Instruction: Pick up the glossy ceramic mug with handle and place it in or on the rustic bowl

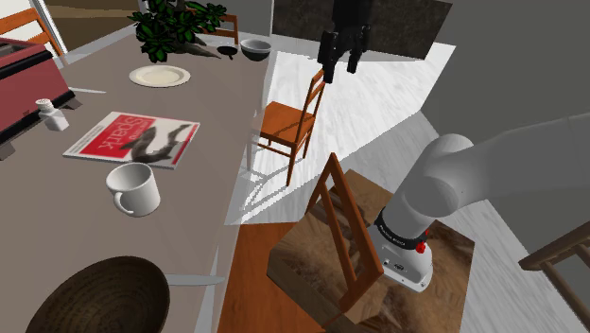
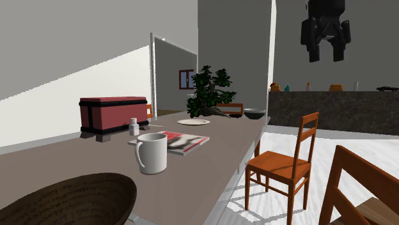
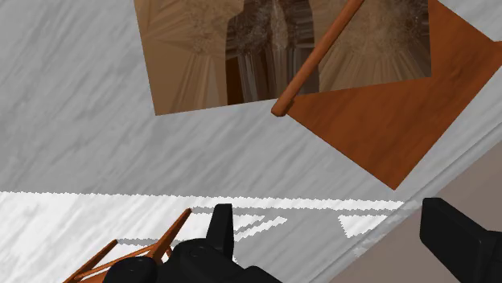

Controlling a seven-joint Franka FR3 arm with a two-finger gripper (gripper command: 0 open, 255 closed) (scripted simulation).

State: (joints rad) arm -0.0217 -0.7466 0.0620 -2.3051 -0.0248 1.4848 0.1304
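Observation:
A white mug [image 1: 132, 189] [image 2: 152, 153] with a handle stands upright on the grey-brown table [image 1: 203, 170], just in front of a magazine. The dark brown rough bowl [image 1: 99, 295] [image 2: 64, 201] sits at the table's near end, a short way from the mug. My black gripper [image 1: 339, 68] [image 2: 326, 54] hangs high in the air off the table's side, above the white floor and a wooden chair, far from both mug and bowl. In the wrist view the gripper [image 3: 334, 233] is open, its fingers wide apart with only floor between them.
On the table lie a red-and-white magazine [image 1: 132, 139], a plate [image 1: 159, 76], a small dark bowl [image 1: 255, 47], a plant [image 1: 180, 24], a shaker [image 1: 52, 113] and a red chest [image 1: 24, 80]. Wooden chairs [image 1: 288, 118] [image 1: 345, 227] stand along the table's edge, one beside my stand [image 1: 312, 260].

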